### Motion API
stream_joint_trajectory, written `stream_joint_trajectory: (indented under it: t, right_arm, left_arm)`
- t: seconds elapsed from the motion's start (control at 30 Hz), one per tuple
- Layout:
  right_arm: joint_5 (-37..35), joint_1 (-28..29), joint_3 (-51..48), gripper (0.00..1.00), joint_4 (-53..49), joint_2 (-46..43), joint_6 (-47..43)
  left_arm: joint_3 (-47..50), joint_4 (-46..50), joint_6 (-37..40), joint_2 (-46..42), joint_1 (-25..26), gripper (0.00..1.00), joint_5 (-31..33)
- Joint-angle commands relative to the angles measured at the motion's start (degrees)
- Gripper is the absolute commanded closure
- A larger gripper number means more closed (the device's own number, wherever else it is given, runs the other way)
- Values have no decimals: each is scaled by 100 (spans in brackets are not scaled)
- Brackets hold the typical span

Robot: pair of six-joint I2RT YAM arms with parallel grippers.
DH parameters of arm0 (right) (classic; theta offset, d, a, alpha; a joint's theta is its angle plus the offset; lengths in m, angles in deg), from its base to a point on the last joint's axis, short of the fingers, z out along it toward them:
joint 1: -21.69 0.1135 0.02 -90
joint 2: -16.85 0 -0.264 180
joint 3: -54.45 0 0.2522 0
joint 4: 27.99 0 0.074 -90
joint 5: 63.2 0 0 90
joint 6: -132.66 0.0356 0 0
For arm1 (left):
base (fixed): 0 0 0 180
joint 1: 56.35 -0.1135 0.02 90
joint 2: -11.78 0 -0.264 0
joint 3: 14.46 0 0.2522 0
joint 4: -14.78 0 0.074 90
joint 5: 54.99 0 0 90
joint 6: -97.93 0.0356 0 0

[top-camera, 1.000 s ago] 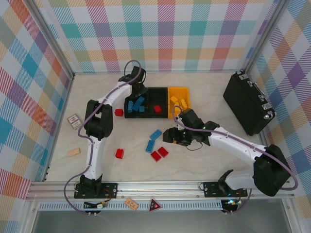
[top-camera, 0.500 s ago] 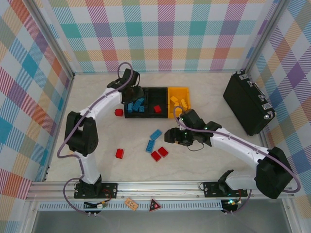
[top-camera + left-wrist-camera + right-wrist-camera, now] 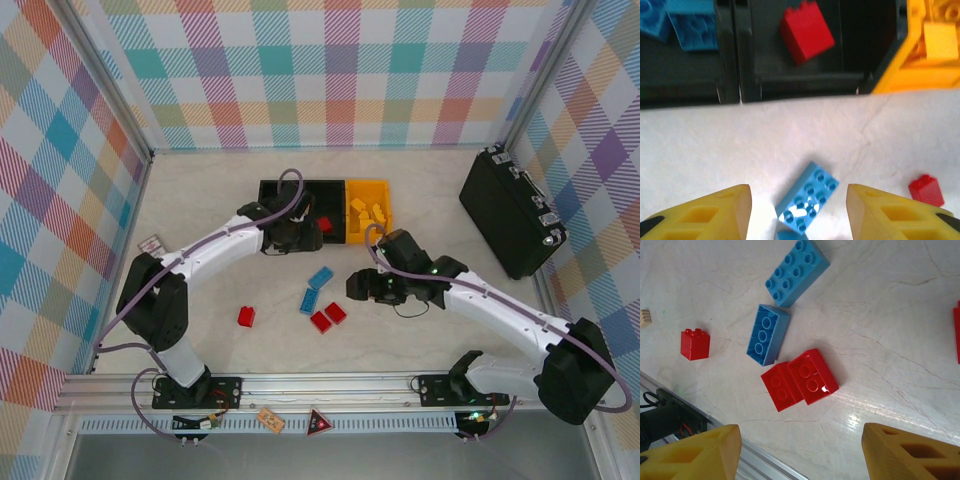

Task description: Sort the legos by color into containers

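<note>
Sorting is partly done. The containers [image 3: 268, 187] stand in a row toward the far edge of the bench [image 3: 200, 190], about midway along it. The left black bin [image 3: 680, 75] holds binned blue bricks [image 3: 690, 25], the middle black bin [image 3: 790, 80] holds one binned red brick [image 3: 806, 31], and the yellow bin [image 3: 895, 75] holds yellow bricks [image 3: 940, 40].

Five legos are loose in the middle of the bench, nearer you than the containers: the studded blue brick [image 3: 807, 197], a second blue brick [image 3: 767, 334] just beside it, a red pair [image 3: 800, 377] touching side by side, and a single red brick [image 3: 246, 316] off toward the left edge.

Your left hand [image 3: 297, 236] hangs just on the near side of the containers. Its fingers are spread and nothing is between them. From its wrist, the studded blue brick lies on the bench in line with the gap. My reading is that it is lined up for that brick, because the blue bin is on its side.

Your right hand [image 3: 800, 450] hovers just right of the red pair, fingers apart and empty, with the pair roughly centred ahead of the gap. That pair is its likely target.

Risk: because the two reds touch, closing on one may drag or knock the other. Both belong in the middle black bin, so little is lost.
</note>
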Motion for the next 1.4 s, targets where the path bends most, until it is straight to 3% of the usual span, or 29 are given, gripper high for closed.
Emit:
stream_joint_trajectory:
  t: [0.0,0.4,0.87,1.03,1.23,1.37]
  right_arm:
    - [73,25,-169,35,-146,-102,-92]
    - [399,146,-561,36,146,-101,-37]
    - [399,210,-640,36,291,-5,105]
    - [399,210,-665,36,321,3,125]
    - [416,205,-721,36,401,64,157]
    - [443,218,-723,36,456,74,189]
  left_arm:
    - [264,341,194,-290,208,47,-99]
    - [1348,231,-118,-553,963,42,-58]
    - [1468,175,-245,286,1479,42,623]
    - [1460,135,-296,438,1517,51,799]
    - [1425,142,-298,348,1517,72,793]
    - [1392,250,-298,168,1517,75,888]
